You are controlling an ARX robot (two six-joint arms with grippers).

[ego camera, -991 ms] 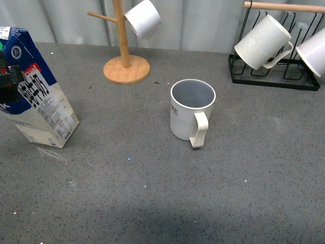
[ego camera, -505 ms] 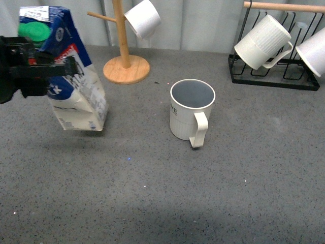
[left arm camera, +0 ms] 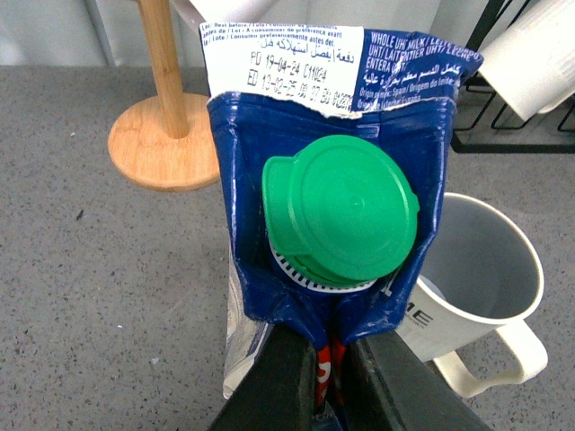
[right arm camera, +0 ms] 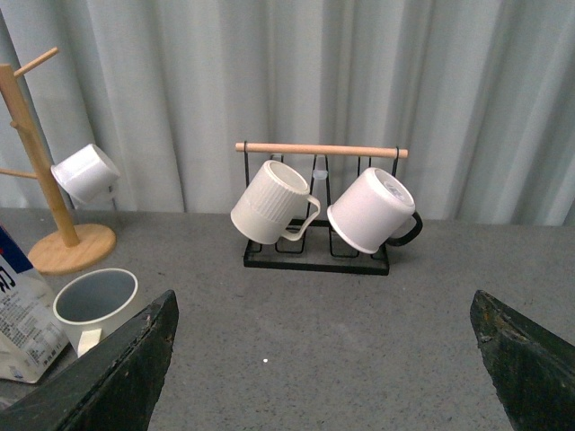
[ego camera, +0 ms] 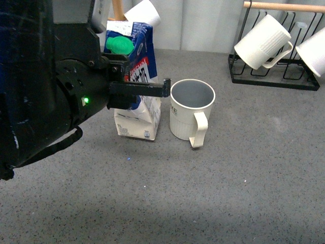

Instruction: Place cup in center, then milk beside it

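Milk carton [ego camera: 138, 119], tall, blue-and-white cardboard with a round green screw cap, is clamped in my left hand [left arm camera: 334, 382], just beside the smooth white mug [ego camera: 189, 114]. Whether its base touches the grey speckled bench [ego camera: 244, 183] I cannot tell. My right hand [right arm camera: 323, 355] hangs spread wide, holding nothing.

The left arm [ego camera: 45, 86] hides part of the milk [ego camera: 143, 109] and the mug tree's [ego camera: 118, 9] base.
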